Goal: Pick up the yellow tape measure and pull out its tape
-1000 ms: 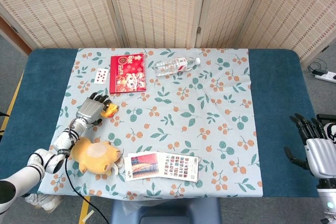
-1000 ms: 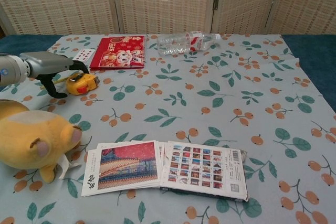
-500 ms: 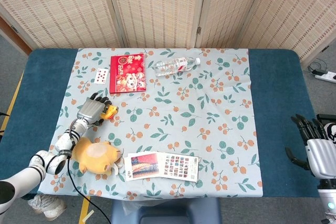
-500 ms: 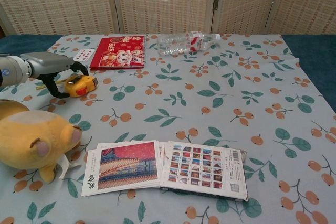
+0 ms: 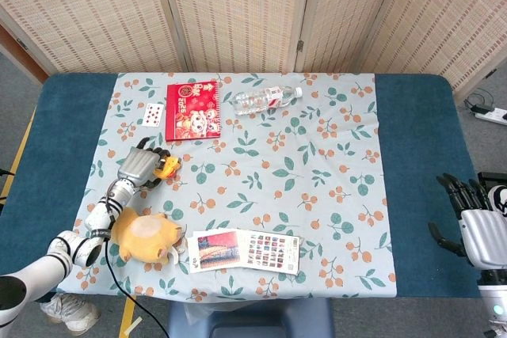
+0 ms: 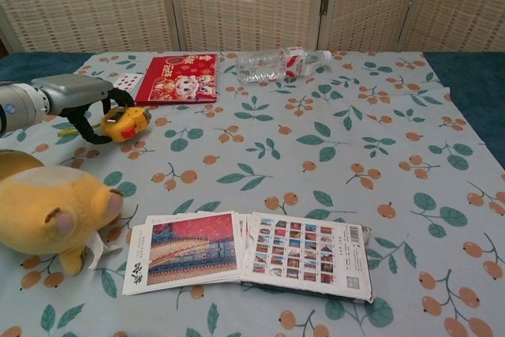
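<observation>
Fingers of my left hand (image 6: 75, 99) curl around the yellow tape measure (image 6: 126, 122) at 9 o'clock — to lift it clear so my spread, empty right hand (image 5: 475, 223) can pull.

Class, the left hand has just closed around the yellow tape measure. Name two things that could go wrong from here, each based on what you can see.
1. The left hand seems to hold the tape measure only by its fingertips, so it may slip during the lift.
2. The plush toy lies close beside that arm and could be knocked.
</observation>
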